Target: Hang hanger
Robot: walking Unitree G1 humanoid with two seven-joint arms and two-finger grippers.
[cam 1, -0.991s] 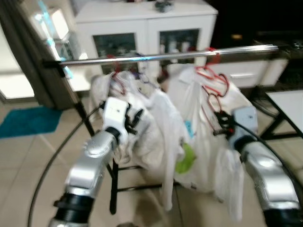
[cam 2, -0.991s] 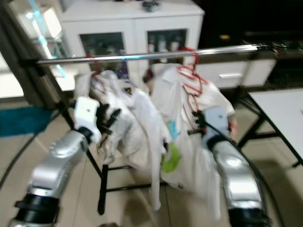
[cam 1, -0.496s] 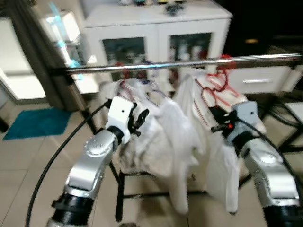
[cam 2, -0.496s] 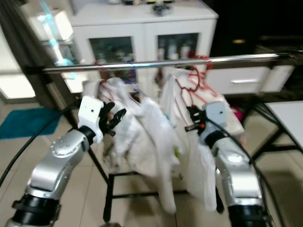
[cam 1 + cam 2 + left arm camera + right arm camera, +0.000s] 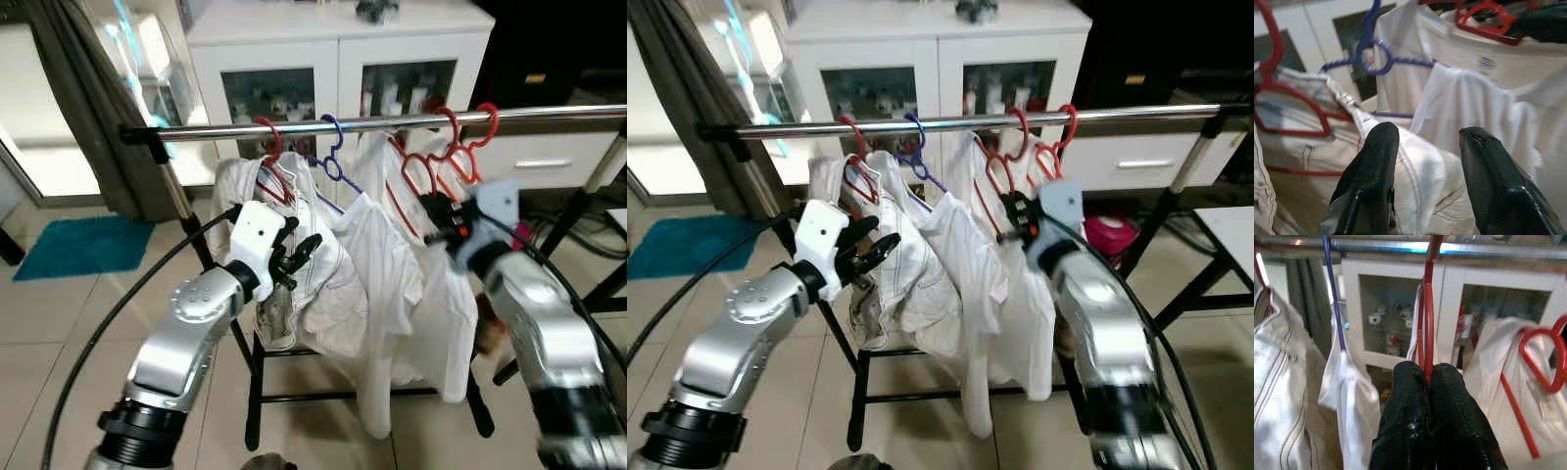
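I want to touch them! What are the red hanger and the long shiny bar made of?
The red hanger pinched in the right pincer looks like smooth, glossy plastic: even colour, rounded moulded loops. It could be coated wire. The bar looks like polished metal: it is silvery and mirrors bright streaks of light.

Hangers (image 5: 431,147) on rail (image 5: 372,122), cabinet (image 5: 338,69) seemingly behind.

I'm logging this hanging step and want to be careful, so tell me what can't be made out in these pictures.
- Right end effector is shut on the red hanger; right wrist view: the hook's top is cut off, so its seat on the rail can't be confirmed.
- Eye views: the right arm is blurred.
- Left wrist view: left end effector is open by the white clothes; contact is unclear.
- Cabinet contents are too small.
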